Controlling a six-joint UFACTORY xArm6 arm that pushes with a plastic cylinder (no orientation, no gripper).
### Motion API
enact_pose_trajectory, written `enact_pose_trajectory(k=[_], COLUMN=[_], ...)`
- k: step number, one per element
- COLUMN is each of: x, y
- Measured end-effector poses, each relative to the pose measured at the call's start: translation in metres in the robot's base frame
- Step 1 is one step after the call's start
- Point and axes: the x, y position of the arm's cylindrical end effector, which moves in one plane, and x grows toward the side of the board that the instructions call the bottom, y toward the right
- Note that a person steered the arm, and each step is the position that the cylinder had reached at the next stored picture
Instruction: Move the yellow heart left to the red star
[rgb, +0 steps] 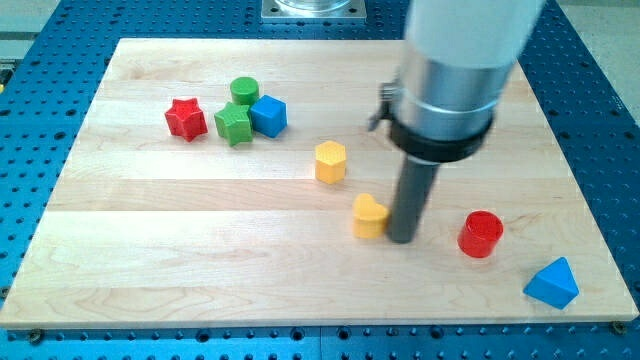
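Observation:
The yellow heart (369, 216) lies on the wooden board (180, 240) a little right of centre, towards the view's bottom. My tip (402, 238) stands right beside it, on its right side, touching or nearly touching it. The red star (186, 119) lies far to the left, near the view's top left. The dark rod rises from the tip into the arm's wide grey body, which hides part of the board's top right.
A green cylinder (244, 91), a green star (233, 124) and a blue cube (268, 115) cluster just right of the red star. A yellow hexagon (330, 161) lies above-left of the heart. A red cylinder (481, 234) and blue triangle (552, 283) lie at the bottom right.

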Motion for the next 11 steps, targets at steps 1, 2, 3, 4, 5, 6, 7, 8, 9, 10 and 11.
enact_pose_trajectory(k=[1, 2, 3, 4, 5, 6, 7, 8, 9, 10, 11], x=[-0.049, -0.108, -0.096, -0.088, -0.041, -0.071, -0.114, -0.096, -0.098, -0.136, -0.074], y=[-0.08, -0.122, -0.135, -0.095, -0.094, -0.169, -0.248, -0.273, -0.28, -0.303, -0.302])
